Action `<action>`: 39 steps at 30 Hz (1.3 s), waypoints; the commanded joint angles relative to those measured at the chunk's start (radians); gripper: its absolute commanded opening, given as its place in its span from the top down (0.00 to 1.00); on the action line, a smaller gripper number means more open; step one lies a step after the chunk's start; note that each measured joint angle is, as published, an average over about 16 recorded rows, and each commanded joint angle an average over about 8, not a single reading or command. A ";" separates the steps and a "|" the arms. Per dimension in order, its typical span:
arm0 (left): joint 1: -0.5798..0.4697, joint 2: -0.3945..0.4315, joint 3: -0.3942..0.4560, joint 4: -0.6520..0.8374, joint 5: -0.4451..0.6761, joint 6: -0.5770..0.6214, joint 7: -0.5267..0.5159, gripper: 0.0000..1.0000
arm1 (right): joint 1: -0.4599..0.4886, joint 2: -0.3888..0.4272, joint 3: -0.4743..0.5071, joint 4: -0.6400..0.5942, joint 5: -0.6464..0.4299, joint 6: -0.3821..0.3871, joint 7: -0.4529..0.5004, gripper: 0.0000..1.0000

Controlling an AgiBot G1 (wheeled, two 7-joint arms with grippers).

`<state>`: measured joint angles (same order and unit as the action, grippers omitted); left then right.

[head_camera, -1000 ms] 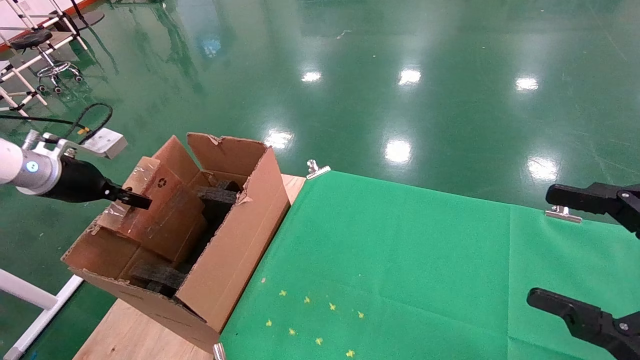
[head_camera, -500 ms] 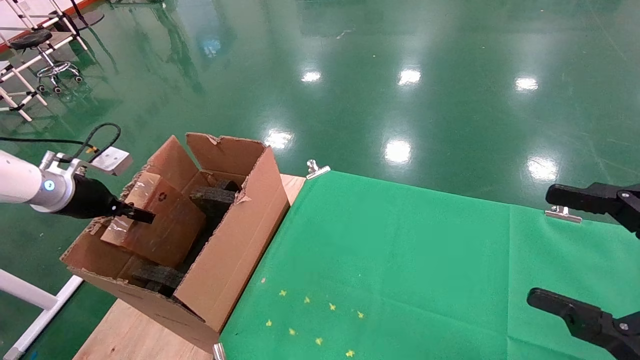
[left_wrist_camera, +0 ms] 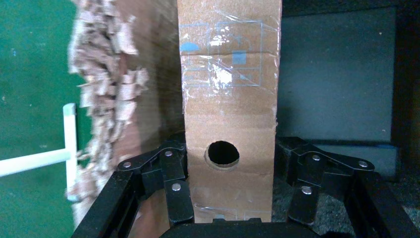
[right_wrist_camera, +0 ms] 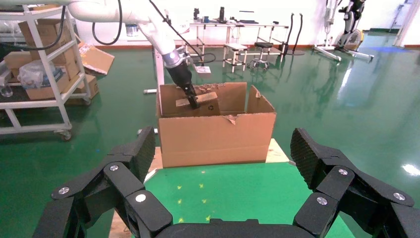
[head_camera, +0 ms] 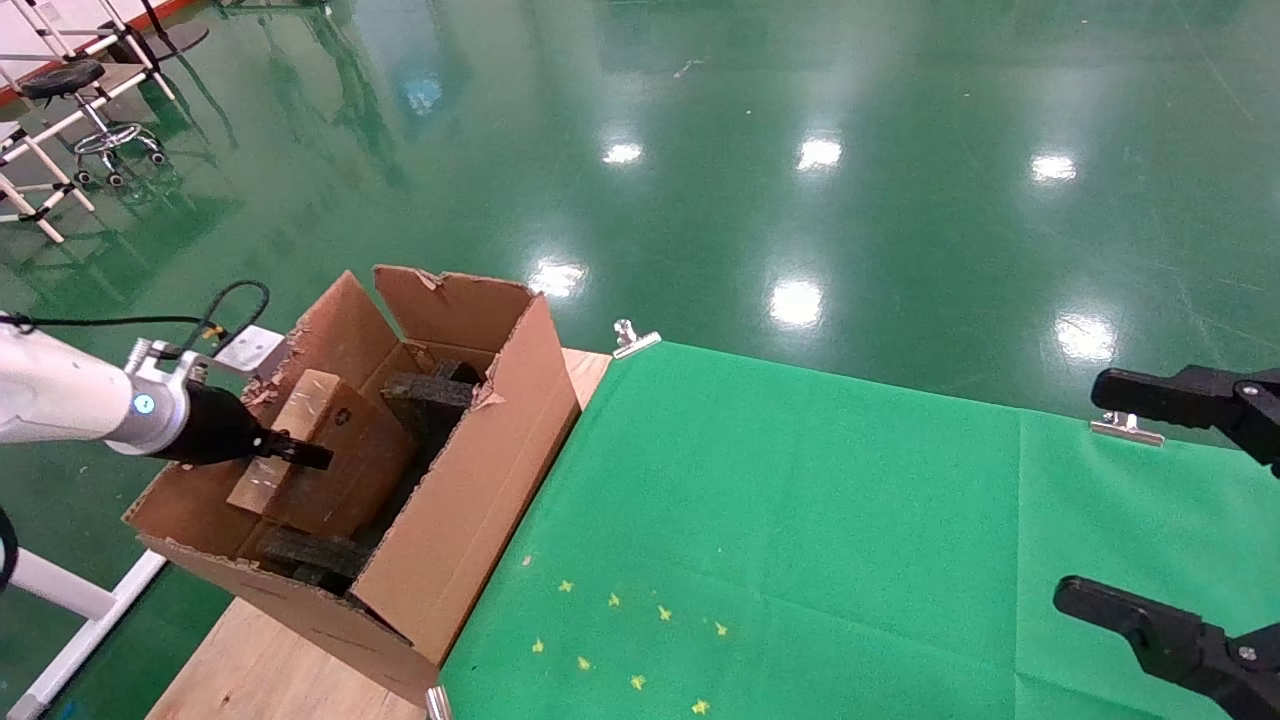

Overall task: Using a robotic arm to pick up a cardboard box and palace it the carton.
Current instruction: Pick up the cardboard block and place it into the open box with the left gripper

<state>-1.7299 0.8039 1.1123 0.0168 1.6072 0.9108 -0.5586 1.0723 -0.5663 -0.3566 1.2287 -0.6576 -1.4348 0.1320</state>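
Glossy green floor behind a cloth-covered table (head_camera: 800, 520) — box lowered into carton.

White left robotic arm (head_camera: 60, 400) reaches over the torn carton (head_camera: 470, 500) at the table's left end; its gripper (head_camera: 300, 455) pinches the slim taped cardboard box (head_camera: 320, 450) by both sides, round hole facing the wrist camera — the box sits tilted inside the carton, beside black foam blocks (head_camera: 430, 395). Right gripper (right_wrist_camera: 223, 163) hovers over the green cloth, jaws spread wide.
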 commanded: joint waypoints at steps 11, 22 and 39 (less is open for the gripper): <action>0.061 0.014 -0.014 -0.004 -0.020 -0.049 -0.023 0.56 | 0.000 0.000 0.000 0.000 0.000 0.000 0.000 0.00; 0.068 0.015 -0.016 -0.004 -0.023 -0.059 -0.028 0.00 | 0.000 0.000 0.000 0.000 0.000 0.000 0.000 0.00; 0.043 0.000 -0.019 -0.013 -0.027 -0.039 -0.018 0.00 | 0.000 0.000 0.000 0.000 0.000 0.000 0.000 0.00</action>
<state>-1.6898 0.8051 1.0916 0.0015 1.5783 0.8743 -0.5768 1.0721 -0.5662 -0.3565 1.2285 -0.6574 -1.4346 0.1320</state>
